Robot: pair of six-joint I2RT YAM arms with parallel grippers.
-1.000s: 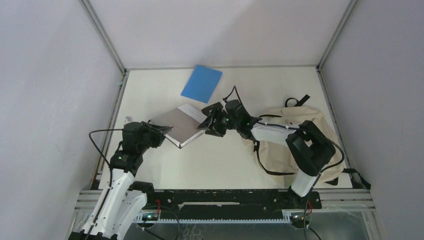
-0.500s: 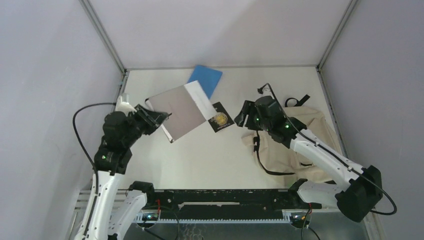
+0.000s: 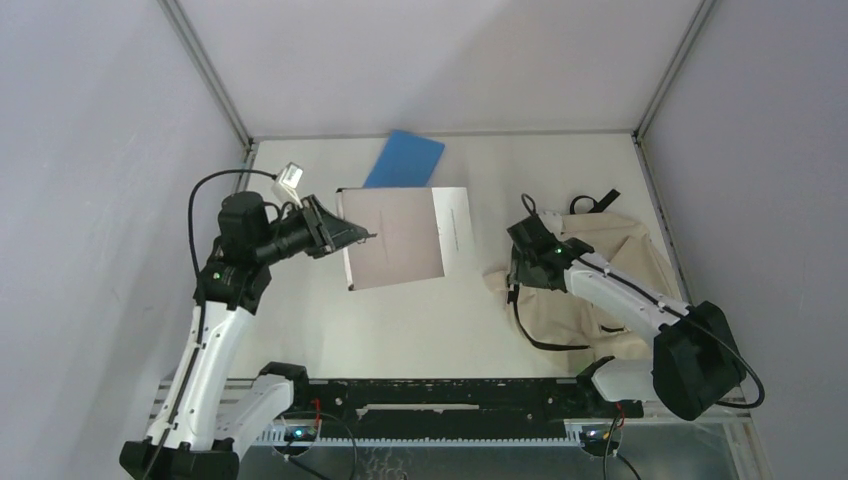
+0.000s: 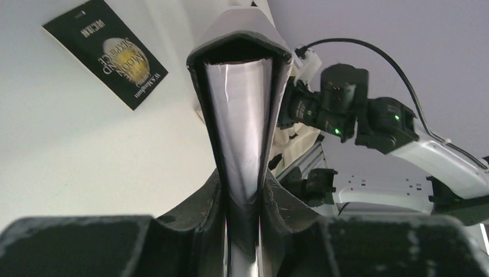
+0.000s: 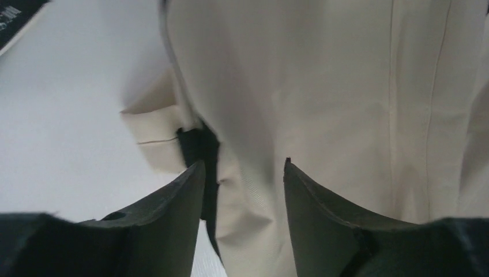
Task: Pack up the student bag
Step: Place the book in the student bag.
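Note:
The student bag (image 3: pixel 615 262), cream with black straps, lies slumped at the right of the table. My right gripper (image 3: pixel 515 270) is down at its left edge. In the right wrist view that gripper (image 5: pixel 242 168) is open, with a fold of the bag's fabric (image 5: pixel 346 86) and a black strap between its fingers. My left gripper (image 3: pixel 343 236) is shut on the edge of a grey notebook (image 3: pixel 395 238) and holds it raised over the table's middle. In the left wrist view the notebook (image 4: pixel 239 98) stands edge-on in that gripper (image 4: pixel 243 187).
A blue book (image 3: pixel 407 158) lies flat at the back of the table. A black booklet (image 4: pixel 106 52) with gold print lies on the table under the raised notebook, seen only in the wrist views. The bag's black strap (image 3: pixel 530 335) loops toward the front.
My left arm has lifted the notebook and swung it up and right, over the black booklet. The right gripper left the table's middle and dropped onto the bag's left edge.

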